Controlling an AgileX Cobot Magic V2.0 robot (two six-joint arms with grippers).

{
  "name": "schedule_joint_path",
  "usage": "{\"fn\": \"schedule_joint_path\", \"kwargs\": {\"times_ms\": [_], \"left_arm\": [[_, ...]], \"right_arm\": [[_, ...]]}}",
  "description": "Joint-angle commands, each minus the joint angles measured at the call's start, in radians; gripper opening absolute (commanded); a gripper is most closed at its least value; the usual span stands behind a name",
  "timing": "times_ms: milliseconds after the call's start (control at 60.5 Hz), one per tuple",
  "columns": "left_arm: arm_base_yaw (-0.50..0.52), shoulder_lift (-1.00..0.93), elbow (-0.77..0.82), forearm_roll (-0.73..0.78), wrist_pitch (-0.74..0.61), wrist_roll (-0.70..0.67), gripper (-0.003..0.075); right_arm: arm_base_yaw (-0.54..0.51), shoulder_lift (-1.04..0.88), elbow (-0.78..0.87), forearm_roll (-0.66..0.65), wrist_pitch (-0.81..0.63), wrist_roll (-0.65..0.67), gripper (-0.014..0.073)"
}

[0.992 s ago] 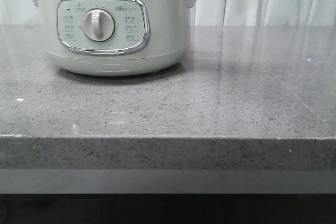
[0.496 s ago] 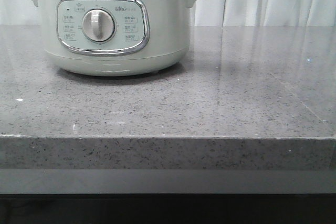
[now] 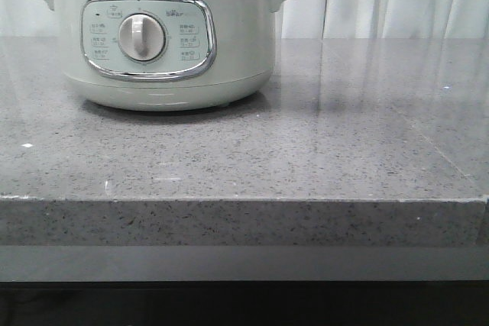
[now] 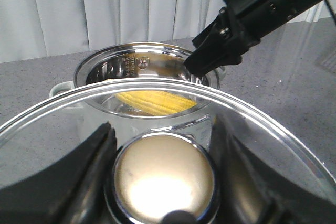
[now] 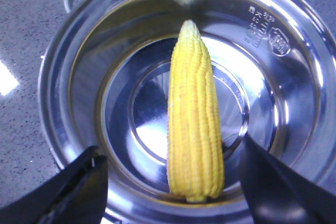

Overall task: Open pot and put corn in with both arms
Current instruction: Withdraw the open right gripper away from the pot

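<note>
Corn, one yellow cob, lies flat on the steel floor of the single pot, which stands at the far left of the grey worktop. The right end effector hangs spread wide above the cob, holding nothing. The left end effector clamps the knob of one glass lid beside the pot.

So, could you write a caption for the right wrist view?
Corn lying flat inside the open steel pot, right pincer open above it.
</note>
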Motion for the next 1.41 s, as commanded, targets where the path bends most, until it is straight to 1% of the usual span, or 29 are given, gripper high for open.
{"fn": "schedule_joint_path", "kwargs": {"times_ms": [0,182,314,612,728,877,1059,1389], "left_arm": [[-0.001,0.000,-0.039,-0.014,-0.147,-0.007,0.0176],[-0.001,0.000,-0.039,-0.014,-0.147,-0.007,0.0176],[-0.001,0.000,-0.039,-0.014,-0.147,-0.007,0.0176],[-0.001,0.000,-0.039,-0.014,-0.147,-0.007,0.0176],[-0.001,0.000,-0.039,-0.014,-0.147,-0.007,0.0176],[-0.001,0.000,-0.039,-0.014,-0.147,-0.007,0.0176],[-0.001,0.000,-0.039,-0.014,-0.147,-0.007,0.0176],[-0.001,0.000,-0.039,-0.014,-0.147,-0.007,0.0176]], "right_arm": [[-0.001,-0.121,0.042,0.021,-0.094,-0.003,0.0540],[-0.001,-0.293,0.260,0.037,-0.229,-0.003,0.0540],[-0.001,-0.435,0.447,0.036,-0.316,-0.003,0.0540],[-0.001,-0.747,0.870,0.036,-0.563,-0.003,0.0540],[-0.001,-0.855,1.005,0.036,-0.650,-0.003,0.0540],[-0.001,-0.966,1.152,0.036,-0.717,-0.003,0.0540],[-0.001,-1.065,1.252,0.036,-0.742,-0.003,0.0540],[-0.001,-1.080,1.260,0.036,-0.738,-0.003,0.0540]]}}
